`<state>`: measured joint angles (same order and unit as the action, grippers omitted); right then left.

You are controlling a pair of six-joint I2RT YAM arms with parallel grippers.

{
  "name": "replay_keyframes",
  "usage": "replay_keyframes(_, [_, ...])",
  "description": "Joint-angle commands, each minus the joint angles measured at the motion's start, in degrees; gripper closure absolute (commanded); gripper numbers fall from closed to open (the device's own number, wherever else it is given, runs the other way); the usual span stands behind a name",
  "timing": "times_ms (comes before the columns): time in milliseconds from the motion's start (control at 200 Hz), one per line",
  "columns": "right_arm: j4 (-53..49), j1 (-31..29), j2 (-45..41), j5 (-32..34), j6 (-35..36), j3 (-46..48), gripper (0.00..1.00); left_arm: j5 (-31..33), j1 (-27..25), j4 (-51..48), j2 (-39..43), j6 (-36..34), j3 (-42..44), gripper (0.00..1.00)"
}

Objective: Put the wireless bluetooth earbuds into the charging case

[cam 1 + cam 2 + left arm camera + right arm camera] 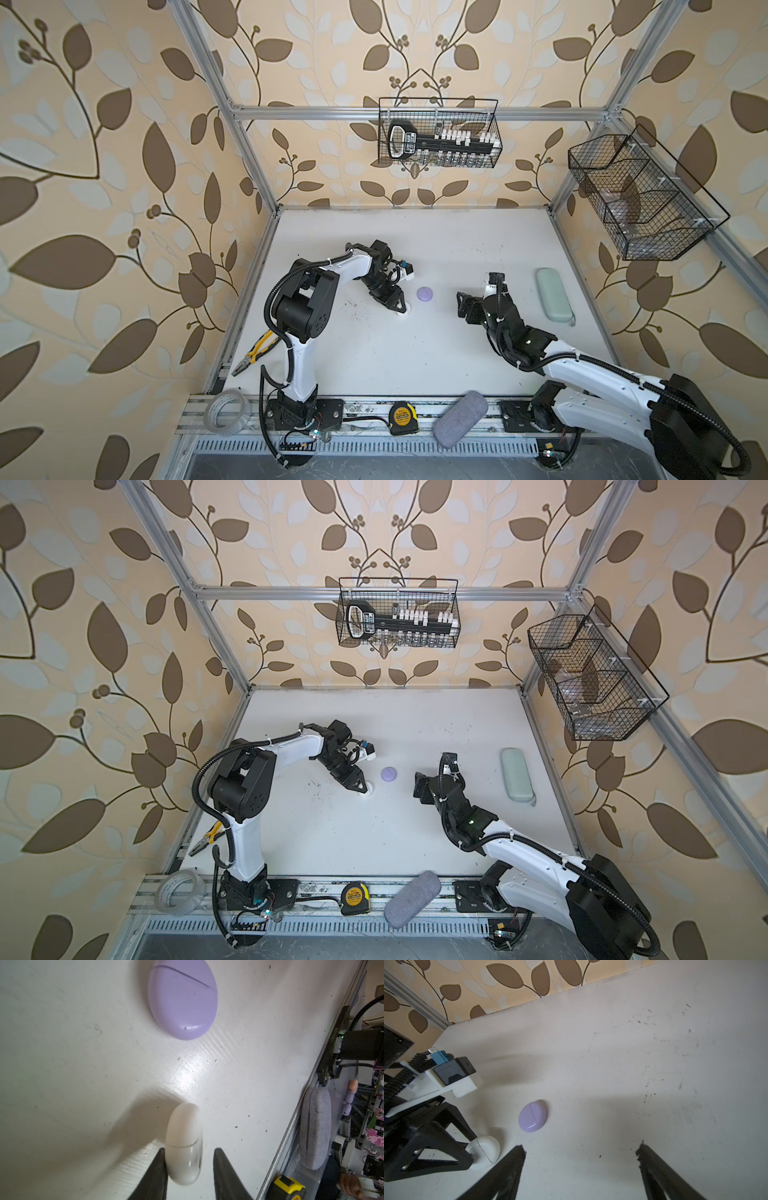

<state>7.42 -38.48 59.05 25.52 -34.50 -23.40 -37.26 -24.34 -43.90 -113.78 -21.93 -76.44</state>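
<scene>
Left gripper (189, 1150) is straddling the white charging case (182, 1126), standing on edge on the table (633, 1064), jaws slightly parted: one touching it, the other just clear. Right gripper (581, 1147) is hovering spread wide, empty. I am seeing the lavender charging case (182, 999) lying shut nearby; where the earbuds are sitting I cannot tell.

Closed lavender case (182, 999), lying flat on the tabletop (62, 1043), seam of lid facing up. Near it closed white case (184, 1145), round, standing on its edge.
</scene>
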Motion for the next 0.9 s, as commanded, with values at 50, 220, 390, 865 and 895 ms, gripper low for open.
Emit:
replay_keyframes(50, [0.9, 0.4, -1.0, -0.9, -0.6, 1.3, 0.13, 0.0, 0.3, -2.2, 0.2, -0.2, -1.7, 0.59])
replay_keyframes(220, [0.9, 0.8, -0.9, -1.4, -0.5, 1.3, 0.13, 3.2, 1.1, 0.0, 2.1, 0.9, -0.4, 0.56])
replay_keyframes(390, [0.8, 0.9, -1.1, -1.2, -0.7, 1.4, 0.13, 3.4, 3.5, 0.6, 3.7, 1.8, -0.1, 0.54])
replay_keyframes(865, [0.0, 0.9, -1.3, -0.5, -1.1, 1.2, 0.13, 7.0, 12.5, 7.3, 16.9, 3.9, 7.1, 0.01])
replay_keyframes(895, [0.0, 0.9, -1.4, -0.4, -1.1, 1.3, 0.12, 6.9, 13.2, 7.8, 18.2, 3.9, 7.9, 0.01])
